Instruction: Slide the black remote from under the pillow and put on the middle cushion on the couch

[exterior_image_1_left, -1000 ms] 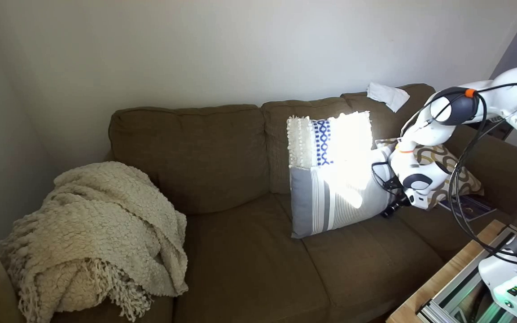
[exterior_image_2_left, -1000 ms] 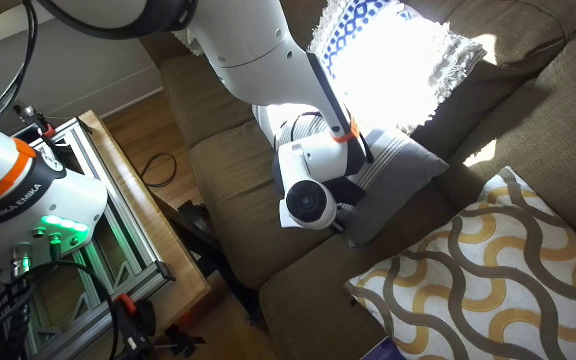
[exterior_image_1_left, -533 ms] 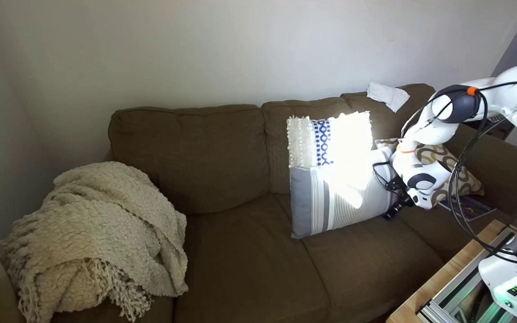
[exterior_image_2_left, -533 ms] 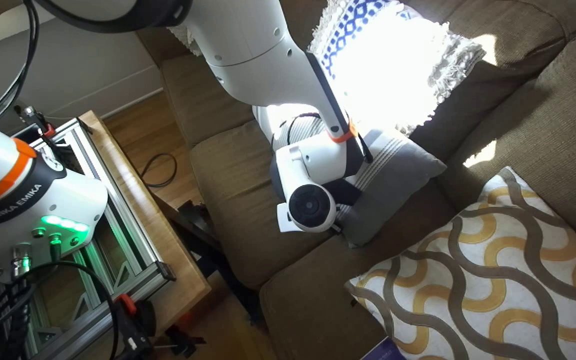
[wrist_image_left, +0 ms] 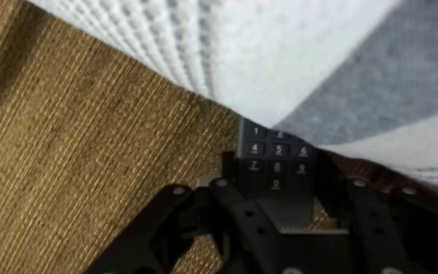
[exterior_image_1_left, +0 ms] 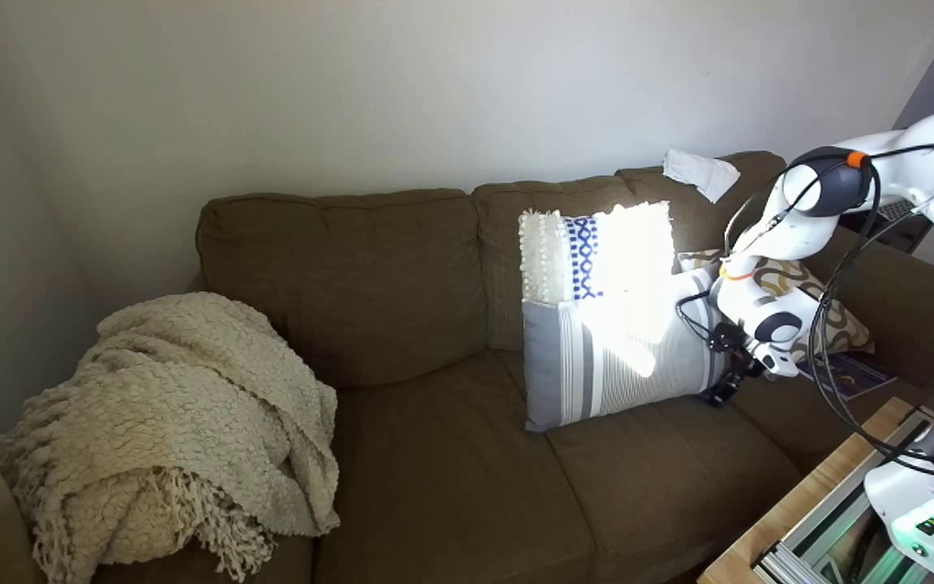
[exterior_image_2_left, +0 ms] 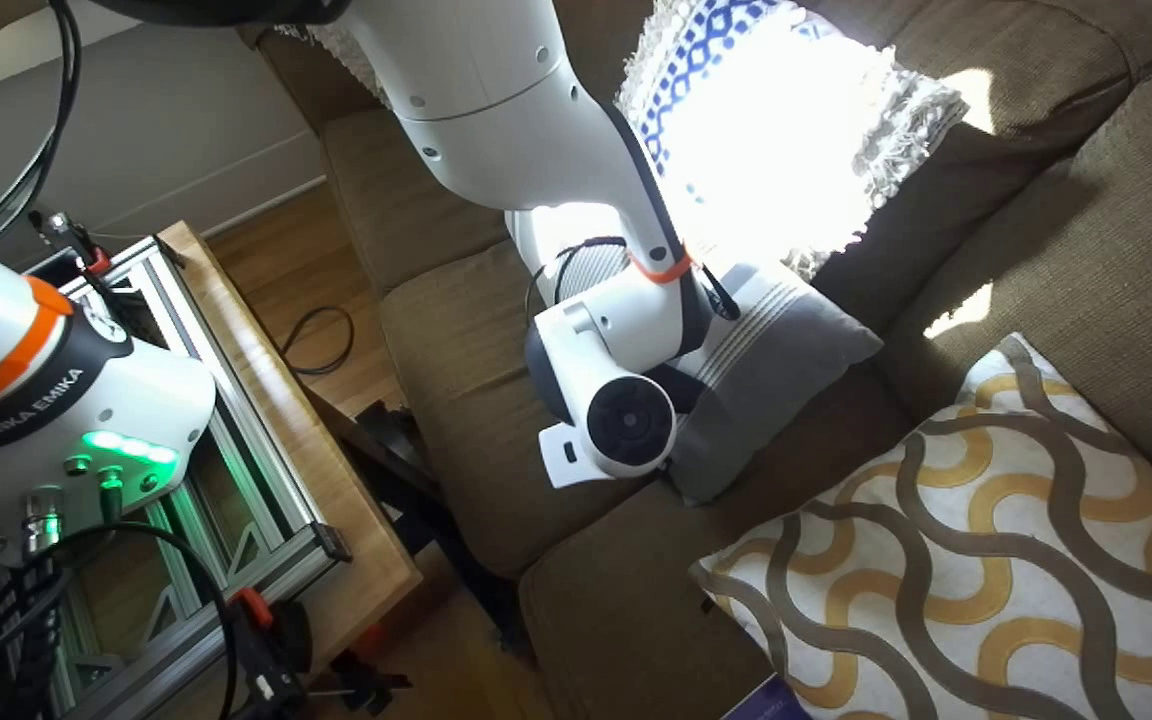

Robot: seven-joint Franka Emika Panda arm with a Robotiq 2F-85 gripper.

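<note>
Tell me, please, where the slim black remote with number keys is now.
In the wrist view, the slim black remote lies right of centre, between the jaws of the black gripper, its far end hidden by the grey striped fabric pillow.

Place: home | shown by: brown couch (exterior_image_1_left: 434, 478), patterned pillow (exterior_image_2_left: 986, 560), fringed blanket (exterior_image_1_left: 183, 405), wood floor (exterior_image_2_left: 306, 265)

1. In both exterior views, the fringed pillow (exterior_image_1_left: 597, 255) is largely burnt out by strong light.
2. In an exterior view, hard-edged bright patches are cast on the couch (exterior_image_2_left: 1056, 240).
3. The wall (exterior_image_1_left: 402, 97) is dimmed toward the left.
4. In the wrist view, the striped pillow (wrist_image_left: 280, 64) is blurred; the jaws are sunk in shadow.
</note>
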